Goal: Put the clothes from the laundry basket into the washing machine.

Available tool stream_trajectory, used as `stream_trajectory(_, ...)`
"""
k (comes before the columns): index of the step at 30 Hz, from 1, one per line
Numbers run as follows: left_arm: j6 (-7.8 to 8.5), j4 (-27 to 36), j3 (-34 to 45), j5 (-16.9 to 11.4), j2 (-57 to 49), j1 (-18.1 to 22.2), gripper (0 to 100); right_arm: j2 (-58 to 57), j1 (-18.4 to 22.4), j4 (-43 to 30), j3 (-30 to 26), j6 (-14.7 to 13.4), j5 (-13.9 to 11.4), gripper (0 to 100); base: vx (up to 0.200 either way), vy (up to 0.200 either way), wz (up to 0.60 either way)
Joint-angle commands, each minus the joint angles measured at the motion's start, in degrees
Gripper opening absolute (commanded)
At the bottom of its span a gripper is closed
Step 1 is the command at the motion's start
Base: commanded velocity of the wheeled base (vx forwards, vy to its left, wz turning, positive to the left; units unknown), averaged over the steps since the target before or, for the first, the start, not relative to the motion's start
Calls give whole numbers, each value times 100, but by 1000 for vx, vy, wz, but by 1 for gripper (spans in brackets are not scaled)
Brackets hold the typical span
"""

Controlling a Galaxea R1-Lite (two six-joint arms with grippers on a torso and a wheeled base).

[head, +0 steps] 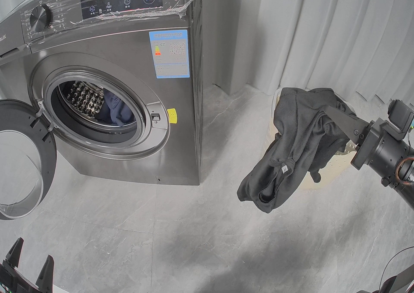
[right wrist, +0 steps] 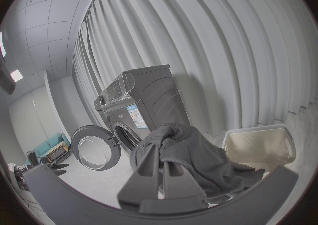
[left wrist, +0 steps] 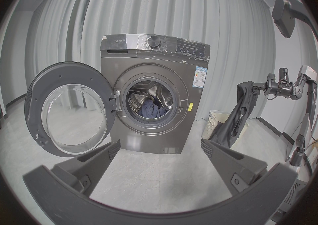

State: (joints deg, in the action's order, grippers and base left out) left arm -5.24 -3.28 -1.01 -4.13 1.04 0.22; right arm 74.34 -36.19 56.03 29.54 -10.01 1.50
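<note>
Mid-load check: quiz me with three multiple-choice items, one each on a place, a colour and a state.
1. Where is the dark garment? A in the washer; B hanging from the right hand; C flat on the floor.
2. What colour is the clothing in the drum? A blue; B red; C white.
3. The washing machine door is: A shut; B open; C missing.
Answers: B, the right hand grips its bunched top; A, blue cloth lies inside the drum; B, the door is swung wide.
</note>
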Motion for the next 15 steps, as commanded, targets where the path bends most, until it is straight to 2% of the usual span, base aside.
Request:
stream_trajectory(1,-3,-6,92,-9,-104,4,100,11,-2,5,-1,-1,-1,0,-200,0,0)
stream_trajectory(2,-3,-6,92,-9,-104,4,100,11,-2,5,-9,-1,-1,0,-200,0,0)
stream_trajectory(12,-12,-15,92,-35,-104,4,100,2,-2,5,-71,-1,-9,0,0,0,0)
stream_trajectory(15,-12,-15,92,-35,-104,4,100,11,-2,5,-71,-1,-62,0,0,200,0)
